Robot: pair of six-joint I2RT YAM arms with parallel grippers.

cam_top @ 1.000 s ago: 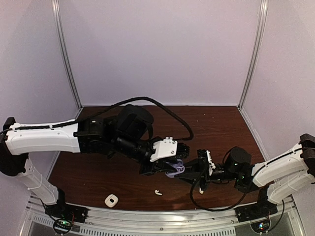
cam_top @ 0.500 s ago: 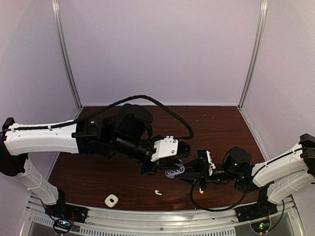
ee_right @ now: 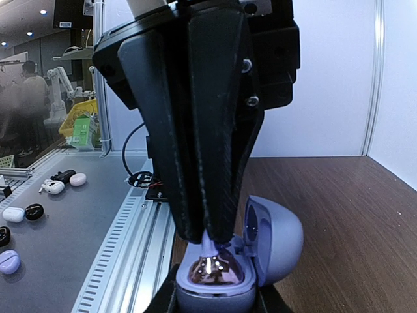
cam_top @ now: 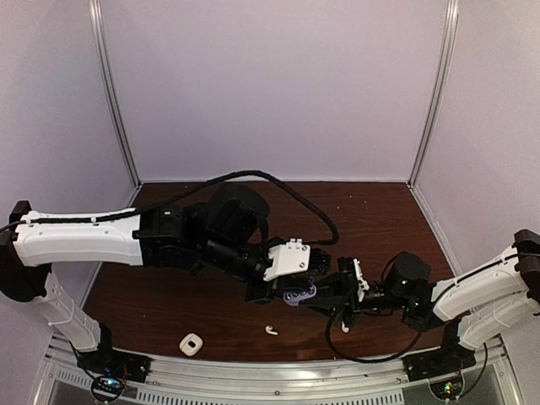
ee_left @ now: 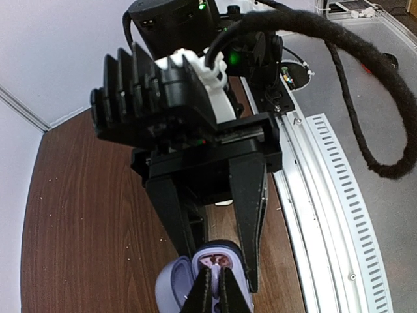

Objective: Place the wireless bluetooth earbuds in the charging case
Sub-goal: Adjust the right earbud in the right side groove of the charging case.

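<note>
While right gripper (cam_top: 310,298) clamps the purple charging case (ee_right: 260,241) from both sides, lid flipped open, about midway along the bench (cam_top: 380,219) and toward its near edge, left gripper (ee_left: 214,290) points down into the case, fingers pressed almost together, tips on the dark purple earbud (ee_right: 210,270) sitting in the socket; can't tell whether they actually pinch it or just touch. One white earbud (cam_top: 271,330) lies on the bench closer to the near edge, slightly left of the held case. White case (cam_top: 191,342) sits further left along the near edge, toward the near-left corner, well apart from both grippers
</note>
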